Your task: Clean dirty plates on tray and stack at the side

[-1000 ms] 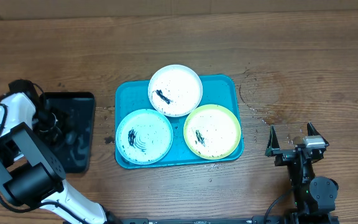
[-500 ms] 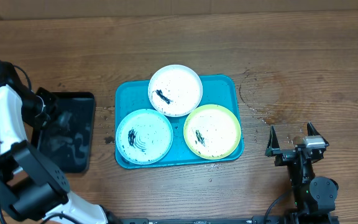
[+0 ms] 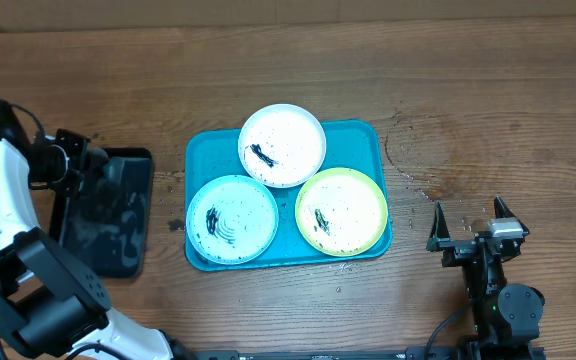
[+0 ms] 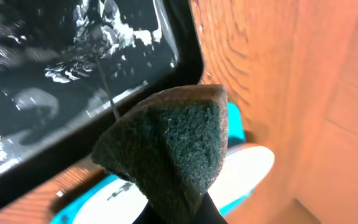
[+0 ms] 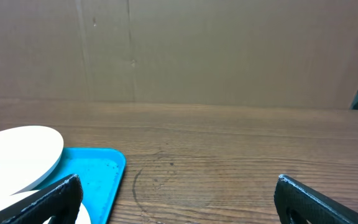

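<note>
The teal-blue tray (image 3: 366,135) holds three smudged plates: white (image 3: 282,145) at the back, pale-teal-rimmed (image 3: 232,218) front left, yellow-green-rimmed (image 3: 341,210) front right. My left gripper (image 3: 71,160) is shut on a dark sponge (image 4: 169,143) above the left end of the black tray (image 3: 118,215), apart from the plates. In the left wrist view the tray (image 4: 76,205) and a white plate (image 4: 244,171) show behind the sponge. My right gripper (image 3: 472,222) is open and empty above the table right of the tray; its view shows the tray (image 5: 98,171) and the white plate (image 5: 17,152).
The black tray (image 4: 55,74) holds shallow water. A faint ring mark and droplets (image 3: 413,160) lie on the wood right of the blue tray. A cardboard wall (image 5: 179,50) stands behind the table.
My left gripper has lifted out of the black tray with the sponge and swung up and toward the back. The right arm and the plates have not moved.
</note>
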Motion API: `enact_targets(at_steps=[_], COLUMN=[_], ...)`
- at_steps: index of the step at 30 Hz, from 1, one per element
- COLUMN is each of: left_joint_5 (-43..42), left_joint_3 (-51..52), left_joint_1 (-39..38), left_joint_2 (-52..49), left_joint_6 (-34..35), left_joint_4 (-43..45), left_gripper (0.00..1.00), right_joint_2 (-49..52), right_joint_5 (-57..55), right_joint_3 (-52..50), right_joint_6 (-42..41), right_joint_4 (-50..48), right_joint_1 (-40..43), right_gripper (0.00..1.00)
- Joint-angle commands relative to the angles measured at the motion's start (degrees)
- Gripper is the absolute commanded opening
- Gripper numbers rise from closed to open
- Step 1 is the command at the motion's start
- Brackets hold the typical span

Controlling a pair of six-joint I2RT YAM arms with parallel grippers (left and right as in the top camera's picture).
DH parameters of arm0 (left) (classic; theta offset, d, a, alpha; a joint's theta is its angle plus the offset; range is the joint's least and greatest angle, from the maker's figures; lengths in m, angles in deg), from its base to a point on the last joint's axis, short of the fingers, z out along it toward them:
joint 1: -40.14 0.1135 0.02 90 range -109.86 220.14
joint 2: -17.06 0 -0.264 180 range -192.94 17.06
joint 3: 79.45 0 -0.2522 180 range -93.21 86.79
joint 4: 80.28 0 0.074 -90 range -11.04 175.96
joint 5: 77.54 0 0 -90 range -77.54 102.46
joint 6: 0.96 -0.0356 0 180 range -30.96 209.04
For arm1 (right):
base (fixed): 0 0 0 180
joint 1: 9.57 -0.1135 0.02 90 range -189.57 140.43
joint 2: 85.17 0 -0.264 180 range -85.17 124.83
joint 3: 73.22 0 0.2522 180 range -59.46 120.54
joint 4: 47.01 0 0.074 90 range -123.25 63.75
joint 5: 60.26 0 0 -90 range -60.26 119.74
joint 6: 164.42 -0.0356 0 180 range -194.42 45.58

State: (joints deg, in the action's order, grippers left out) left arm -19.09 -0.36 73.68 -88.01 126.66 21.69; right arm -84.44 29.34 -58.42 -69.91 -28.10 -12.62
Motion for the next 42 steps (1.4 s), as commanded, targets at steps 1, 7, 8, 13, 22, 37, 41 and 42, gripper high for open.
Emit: enact_targets(at_steps=[1,7,8,13,22,37,41,42], left_joint_5=[-8.9,-15.1,-16.2,-19.8,-19.3,-6.6,-6.3,-6.3], left_joint_3=[-1.1,-1.1,-1.1,-1.1,-1.1,2.1,8.6,9.5], left_joint_1=[2.5,6.3,6.8,9.4,10.5,8.4,8.3,8.4], left_joint_2=[-0.5,-0.5,-0.5,-0.5,-0.5,-0.7,-1.7,-1.8], left_joint_6=[1.2,1.2,1.2,1.3,2.5,1.9,3.1,3.1], left_joint_4=[-1.1,-2.3,-2.6,-4.9,-7.8,-6.6,0.2,0.5], left_gripper=[0.04,0.04,0.04,0.04,0.04,0.04,0.04,0.04], right_joint_2=[-0.3,-0.3,-0.3,-0.3,-0.3,-0.3,-0.3,-0.3], right_joint_5=[-0.1,-0.1,-0.1,-0.1,-0.1,-0.1,-0.1,-0.1], right_joint_3=[-0.6,-0.6,-0.6,-0.6,-0.6,-0.6,-0.6,-0.6], right_joint_6=[0.0,0.0,0.0,0.0,0.0,0.0,0.0,0.0], right_joint_4=[-0.4,-0.4,-0.4,-0.4,-0.4,-0.4,-0.4,-0.4], right_joint_1=[-0.3,-0.3,-0.3,-0.3,-0.3,-0.3,-0.3,-0.3], right_gripper=[1.0,1.0,1.0,1.0,1.0,1.0,1.0,1.0])
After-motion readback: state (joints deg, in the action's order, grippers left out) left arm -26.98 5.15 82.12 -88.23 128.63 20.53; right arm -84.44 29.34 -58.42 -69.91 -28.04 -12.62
